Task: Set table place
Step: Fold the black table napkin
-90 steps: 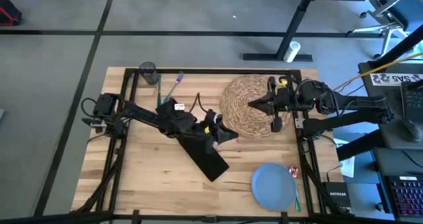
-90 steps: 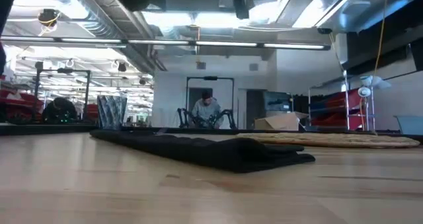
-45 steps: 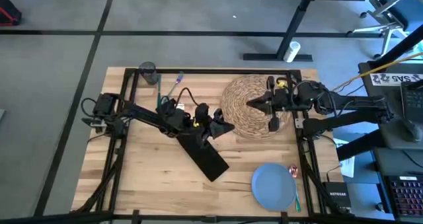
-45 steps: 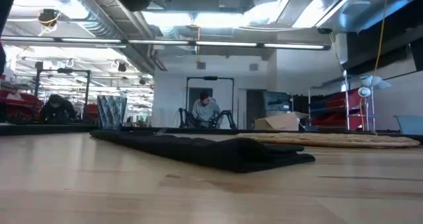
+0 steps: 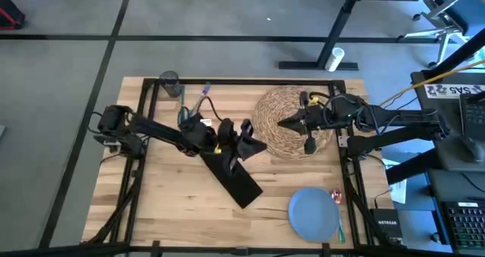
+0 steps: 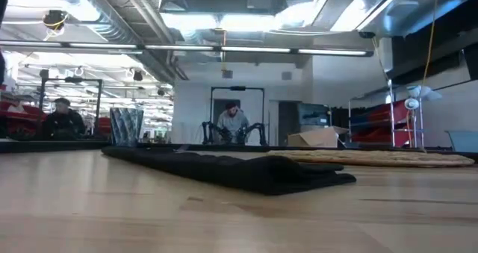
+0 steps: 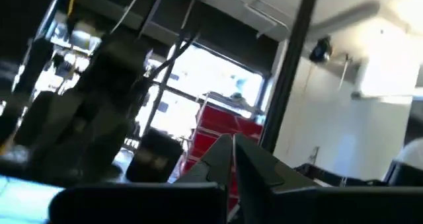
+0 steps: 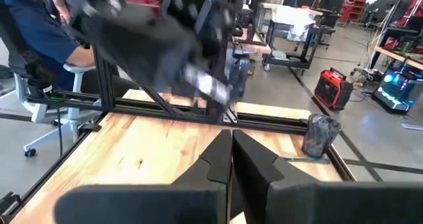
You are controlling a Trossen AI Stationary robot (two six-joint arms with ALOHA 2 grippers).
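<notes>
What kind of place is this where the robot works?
Probably a robotics lab or workshop: bare ceiling ducts, a seated person beside the light wood table with black metal frame, and a red portable generator on the floor.

One placemat [image 5: 286,120]; one plate [image 5: 313,214]; one napkin [image 5: 236,180] — one glass [image 5: 169,82].
</notes>
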